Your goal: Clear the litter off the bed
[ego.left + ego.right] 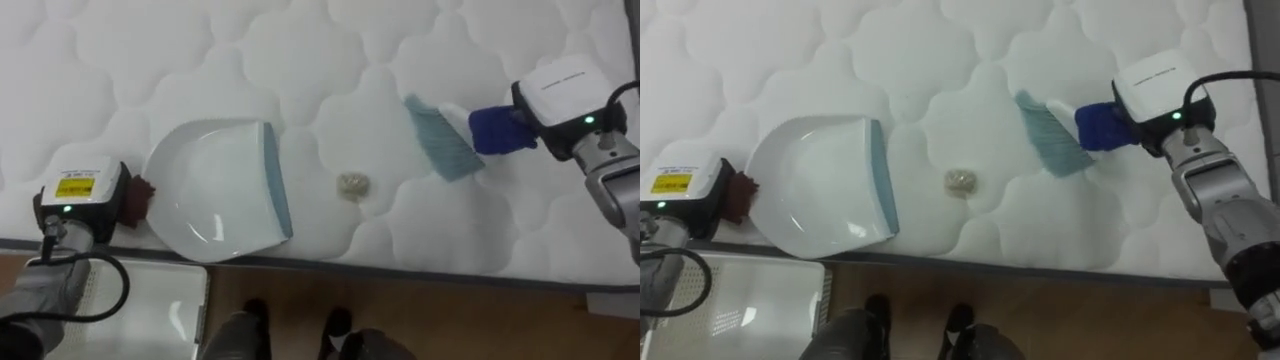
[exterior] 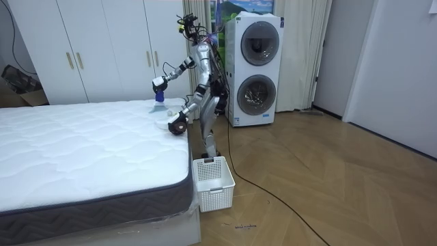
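Two-handed over a white quilted mattress (image 1: pixel 300 60). Stands upright against its edge in the room view, both arms out over the bed. Has a white slatted plastic laundry basket (image 2: pixel 214 179) on the wood floor (image 2: pixel 328 178) at 6 o'clock of the body, a white stacked washer and dryer (image 2: pixel 254 68) at 3 o'clock, tall white wardrobe doors (image 2: pixel 102 51) at 9 o'clock.

Clamps the fingers of the blue right hand (image 1: pixel 497 130) round the white handle of a hand brush with teal bristles (image 1: pixel 440 138). Points the handle to 3 o'clock; slants the bristle head from 11 to 5 o'clock, low over the mattress. Cannot tell whether bristles touch the cover.

Rests the dark red left hand (image 1: pixel 138 197) at the 9 o'clock end of a white plastic dustpan with a grey-blue rubber lip (image 1: pixel 215 190). Cannot tell whether these fingers are apart or closed; hidden behind the wrist. Sets the dustpan flat on the mattress near its 6 o'clock edge, lip turned to 3 o'clock.

Finds one small beige wad of debris (image 1: pixel 352 186) on the mattress between the two tools. Places it at 3 o'clock of the lip and at 8 o'clock of the bristles, apart from both. Counts it as outside the pan.
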`<state>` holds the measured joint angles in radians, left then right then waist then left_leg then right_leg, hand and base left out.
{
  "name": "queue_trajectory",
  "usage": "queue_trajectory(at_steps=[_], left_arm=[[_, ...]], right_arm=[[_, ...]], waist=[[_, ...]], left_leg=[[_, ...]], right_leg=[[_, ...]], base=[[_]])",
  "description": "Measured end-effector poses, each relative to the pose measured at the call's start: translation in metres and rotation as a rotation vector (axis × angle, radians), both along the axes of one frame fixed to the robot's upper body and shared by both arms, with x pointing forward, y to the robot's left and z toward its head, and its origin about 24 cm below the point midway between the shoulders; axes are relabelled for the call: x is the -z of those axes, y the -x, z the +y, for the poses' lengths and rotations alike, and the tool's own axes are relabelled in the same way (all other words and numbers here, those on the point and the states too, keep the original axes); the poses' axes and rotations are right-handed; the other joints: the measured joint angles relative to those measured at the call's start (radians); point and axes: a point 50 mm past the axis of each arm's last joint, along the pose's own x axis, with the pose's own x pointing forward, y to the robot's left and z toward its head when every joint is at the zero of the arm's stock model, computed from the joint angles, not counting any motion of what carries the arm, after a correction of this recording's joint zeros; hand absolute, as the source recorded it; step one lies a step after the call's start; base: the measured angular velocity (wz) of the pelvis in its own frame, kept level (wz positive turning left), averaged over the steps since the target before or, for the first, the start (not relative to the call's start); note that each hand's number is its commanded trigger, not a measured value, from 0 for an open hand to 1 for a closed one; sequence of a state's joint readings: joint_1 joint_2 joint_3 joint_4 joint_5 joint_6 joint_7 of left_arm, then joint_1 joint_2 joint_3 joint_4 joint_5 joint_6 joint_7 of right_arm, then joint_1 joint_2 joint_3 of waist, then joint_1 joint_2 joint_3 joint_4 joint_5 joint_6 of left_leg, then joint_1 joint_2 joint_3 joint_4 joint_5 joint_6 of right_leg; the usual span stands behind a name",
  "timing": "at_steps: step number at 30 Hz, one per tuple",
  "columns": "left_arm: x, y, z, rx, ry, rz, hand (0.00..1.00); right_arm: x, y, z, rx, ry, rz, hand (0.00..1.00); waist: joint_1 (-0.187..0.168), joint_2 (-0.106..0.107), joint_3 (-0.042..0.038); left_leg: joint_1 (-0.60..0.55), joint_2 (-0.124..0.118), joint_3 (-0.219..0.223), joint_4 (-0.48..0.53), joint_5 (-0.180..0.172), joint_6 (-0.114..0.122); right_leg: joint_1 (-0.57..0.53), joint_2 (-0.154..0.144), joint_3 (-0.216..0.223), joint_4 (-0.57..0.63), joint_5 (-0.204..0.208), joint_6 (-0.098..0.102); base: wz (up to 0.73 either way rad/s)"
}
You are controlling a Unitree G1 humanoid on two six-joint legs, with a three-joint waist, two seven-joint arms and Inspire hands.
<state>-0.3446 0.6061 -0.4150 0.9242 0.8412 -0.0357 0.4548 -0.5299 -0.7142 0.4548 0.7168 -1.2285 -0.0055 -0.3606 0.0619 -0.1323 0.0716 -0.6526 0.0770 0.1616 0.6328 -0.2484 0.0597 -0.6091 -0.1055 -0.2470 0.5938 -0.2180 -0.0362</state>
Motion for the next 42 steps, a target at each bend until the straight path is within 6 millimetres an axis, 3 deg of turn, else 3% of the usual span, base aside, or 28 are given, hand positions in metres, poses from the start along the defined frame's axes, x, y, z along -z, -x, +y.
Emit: queue_trajectory(at_steps=[14,19,33,42], left_arm=[[0.002,0.0,-0.003,0.029,0.003,0.036,1.0],[0.002,-0.001,-0.003,0.029,0.004,0.054,1.0],[0.005,0.0,-0.007,0.057,-0.019,0.067,1.0],[0.015,0.009,-0.012,0.071,-0.005,0.06,1.0]], right_arm=[[-0.002,-0.004,0.022,-0.017,0.01,0.055,1.0],[0.002,-0.003,0.028,0.024,-0.061,0.124,1.0],[0.011,0.0,0.032,0.127,-0.258,0.279,1.0],[0.013,0.002,0.059,0.08,-0.459,0.387,1.0]], waist=[[-0.004,-0.003,-0.0002],[-0.003,-0.004,-0.0005],[0.001,-0.004,-0.0054],[0.005,0.011,-0.0057]], left_leg=[[0.002,0.004,0.012,0.006,0.0,0.0],[0.009,0.016,0.008,0.003,-0.001,0.0],[0.028,0.017,0.004,-0.008,-0.001,0.0],[0.05,0.03,0.023,-0.008,-0.003,-0.01]], right_leg=[[-0.009,0.002,0.014,0.009,0.002,-0.003],[0.014,0.018,0.008,-0.022,0.014,-0.005],[0.039,0.028,0.002,-0.039,0.022,-0.002],[0.039,0.038,0.026,-0.025,0.028,-0.012]], base=[[-0.03],[-0.02],[0.0],[-0.1]])
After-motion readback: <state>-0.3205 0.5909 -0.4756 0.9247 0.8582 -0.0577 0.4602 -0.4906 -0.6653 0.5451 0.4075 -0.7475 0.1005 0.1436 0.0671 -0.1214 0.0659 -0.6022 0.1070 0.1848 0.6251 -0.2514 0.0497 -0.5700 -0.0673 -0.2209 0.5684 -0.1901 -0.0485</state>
